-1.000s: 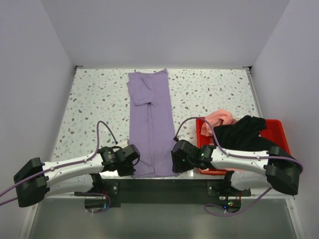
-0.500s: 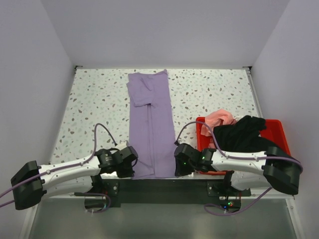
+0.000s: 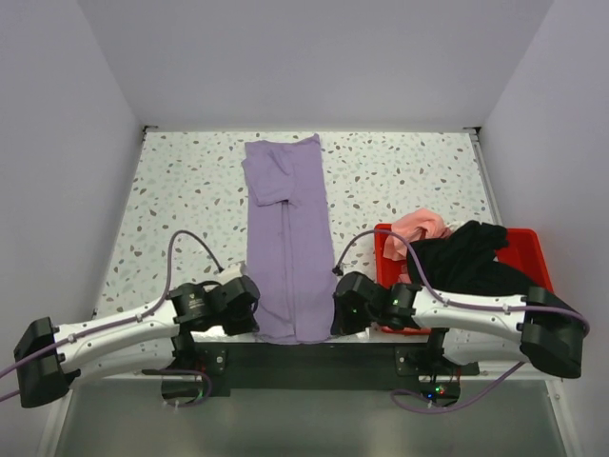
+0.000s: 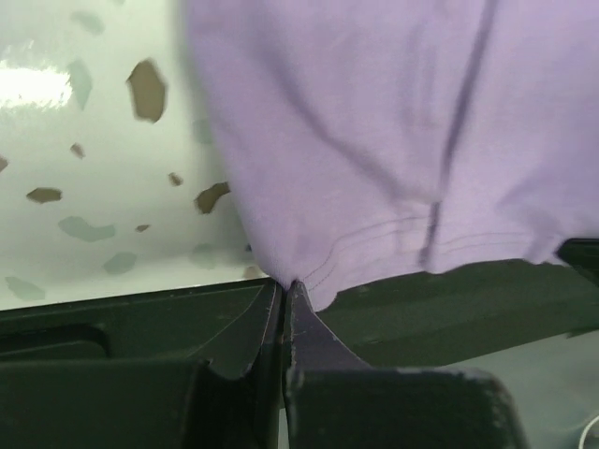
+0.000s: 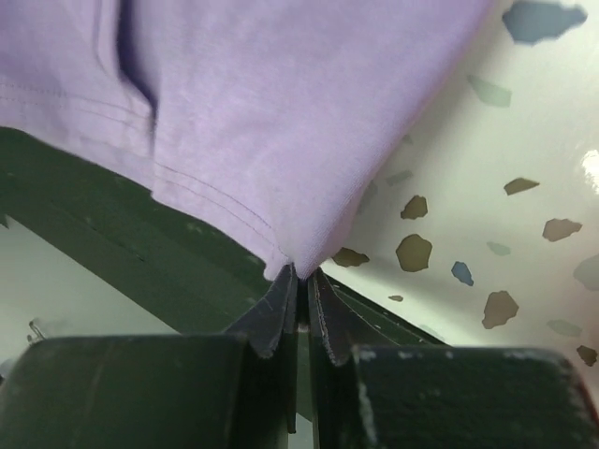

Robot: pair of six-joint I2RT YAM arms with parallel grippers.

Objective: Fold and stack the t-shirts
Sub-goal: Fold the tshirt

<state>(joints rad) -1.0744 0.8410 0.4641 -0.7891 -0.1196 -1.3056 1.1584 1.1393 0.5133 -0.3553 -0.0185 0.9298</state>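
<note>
**Lavender t-shirt (image 3: pixel 287 248) pinched at both hem corners**

Folded into a long strip, it lies on the speckled tabletop (image 3: pixel 181 190) from 12 o'clock down to 6 o'clock, with its hem hanging just past the near edge. The left tool (image 4: pixel 284 292), at about 7 o'clock, is clamped on the hem's left corner. The right tool (image 5: pixel 301 276), at about 5 o'clock, pinches the right corner. At 4 o'clock a red bin (image 3: pixel 526 249) holds a salmon-pink t-shirt (image 3: pixel 419 227) and a black t-shirt (image 3: pixel 466 257).
</note>
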